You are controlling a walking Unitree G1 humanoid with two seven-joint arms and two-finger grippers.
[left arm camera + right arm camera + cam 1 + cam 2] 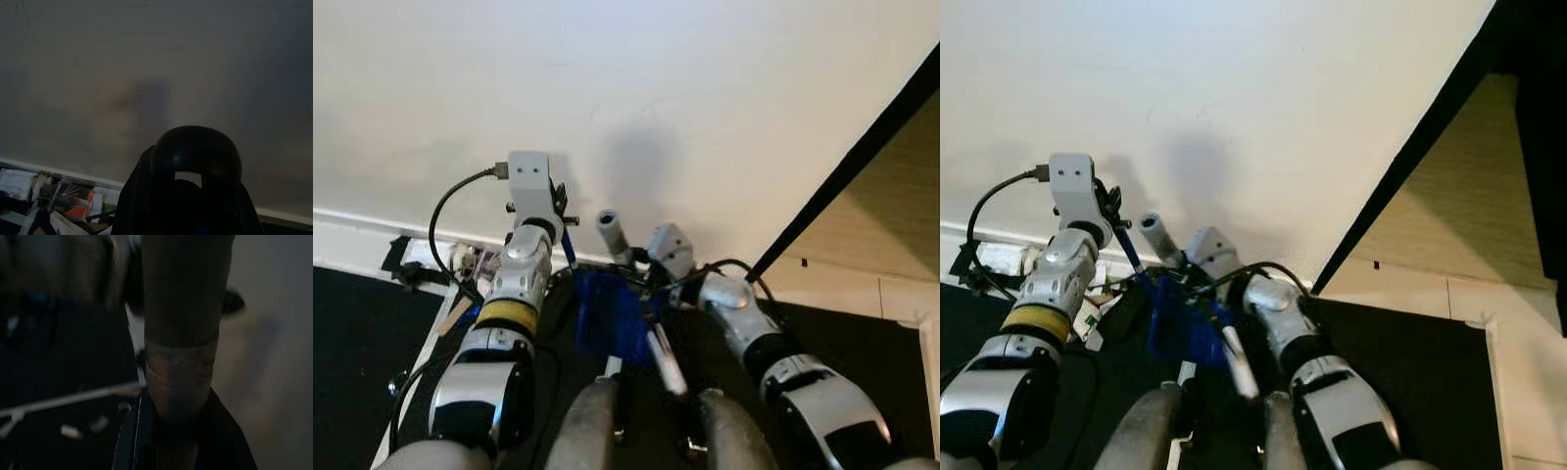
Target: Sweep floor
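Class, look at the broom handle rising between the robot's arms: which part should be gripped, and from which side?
Grip the broom handle on its bare round shaft just below the grey tip, from the robot's right, closing across it. The pole leans toward the wall, and the blue dustpan crowds its left side. The right hand looks clamped there.

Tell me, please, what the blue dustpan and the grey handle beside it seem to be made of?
The blue dustpan looks like moulded plastic: a uniform saturated colour with a dull sheen. The grey handle could be metal tube or plastic; its matte, hollow end leaves that open.
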